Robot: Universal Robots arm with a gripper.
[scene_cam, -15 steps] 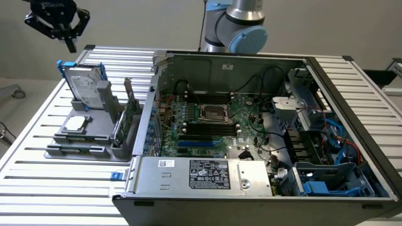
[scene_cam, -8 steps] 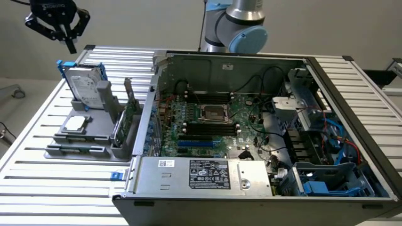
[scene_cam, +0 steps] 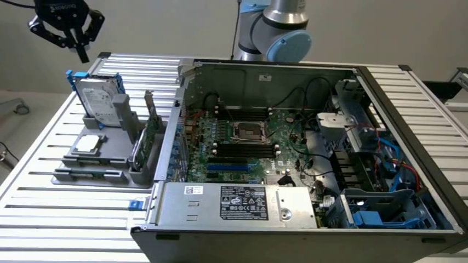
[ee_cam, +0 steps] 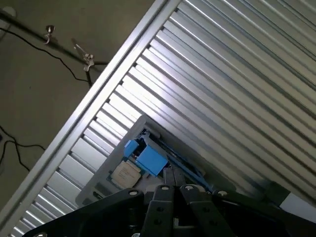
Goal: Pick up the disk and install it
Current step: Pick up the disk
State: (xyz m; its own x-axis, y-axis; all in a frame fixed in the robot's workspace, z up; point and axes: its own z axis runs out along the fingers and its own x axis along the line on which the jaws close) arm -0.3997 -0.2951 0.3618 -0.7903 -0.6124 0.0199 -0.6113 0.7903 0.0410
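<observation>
The disk (scene_cam: 98,100), a silver-grey drive with a white label in a blue carrier, stands on edge in the grey holder (scene_cam: 91,164) at the exterior view's left. My gripper (scene_cam: 79,50) hangs in the air above and slightly left of it, fingers shut on nothing and pointing down. In the wrist view the shut gripper (ee_cam: 175,190) looks down on the blue carrier of the disk (ee_cam: 150,159), well below the fingertips.
The open computer case (scene_cam: 256,64) shows its motherboard (scene_cam: 241,142) and a blue drive cage (scene_cam: 387,211) at the exterior view's lower right. The holder also carries a small silver chip (scene_cam: 87,144) and a green card (scene_cam: 150,137). All rest on a slatted aluminium table (scene_cam: 58,219).
</observation>
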